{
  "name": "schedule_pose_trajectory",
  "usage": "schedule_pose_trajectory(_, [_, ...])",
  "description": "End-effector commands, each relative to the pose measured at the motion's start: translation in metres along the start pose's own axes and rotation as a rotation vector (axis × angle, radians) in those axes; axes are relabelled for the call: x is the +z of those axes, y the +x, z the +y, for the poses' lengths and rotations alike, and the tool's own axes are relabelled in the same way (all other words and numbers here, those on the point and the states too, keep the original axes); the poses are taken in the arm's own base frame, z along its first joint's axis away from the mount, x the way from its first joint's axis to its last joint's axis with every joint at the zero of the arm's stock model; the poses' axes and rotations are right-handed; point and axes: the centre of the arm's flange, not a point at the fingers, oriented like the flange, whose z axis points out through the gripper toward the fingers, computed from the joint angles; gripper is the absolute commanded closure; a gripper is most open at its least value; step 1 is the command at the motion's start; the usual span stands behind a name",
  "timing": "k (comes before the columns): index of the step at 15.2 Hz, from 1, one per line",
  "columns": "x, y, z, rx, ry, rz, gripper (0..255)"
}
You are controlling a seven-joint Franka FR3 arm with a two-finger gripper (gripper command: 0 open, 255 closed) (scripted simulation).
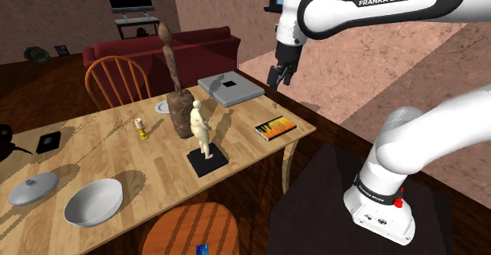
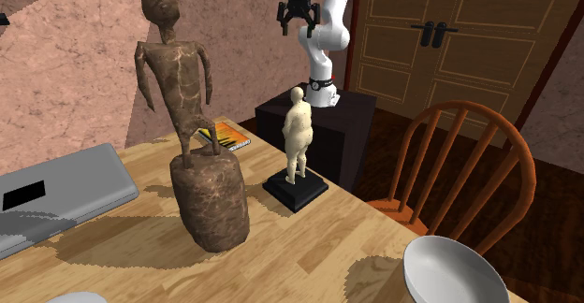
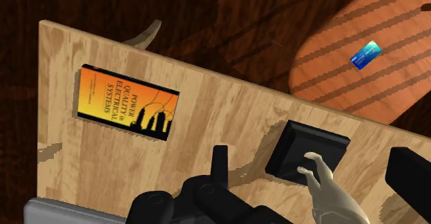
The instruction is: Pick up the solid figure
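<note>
So, gripper [image 1: 281,80] hangs wide open over the table [image 1: 149,171]
cream figurine [image 1: 201,127] on black base [image 1: 208,162], slightly left of centre in shoulder view

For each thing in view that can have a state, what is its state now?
gripper: open, in the air, holding nothing.
cream figure: upright on its black base, not held.
brown figure: upright on the table.
laptop: shut, lying flat.
book: closed, lying flat.
bowl: right way up, empty.
</note>
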Motion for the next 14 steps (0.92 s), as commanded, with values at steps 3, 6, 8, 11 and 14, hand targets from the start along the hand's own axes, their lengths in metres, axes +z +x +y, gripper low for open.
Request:
schedule_pose_trajectory(3, [0.032,0.022,-0.028,0.038,0.006,0.053,0])
schedule_pose_trajectory(6, [0.054,0.041,-0.05,0.065,0.01,0.091,0])
schedule_pose_trajectory(8, [0.069,0.054,-0.064,0.083,0.013,0.116,0])
schedule_pose_trajectory(11, [0.09,0.075,-0.085,0.11,0.017,0.153,0])
schedule_pose_trajectory(14, [0.11,0.097,-0.106,0.137,0.021,0.191,0])
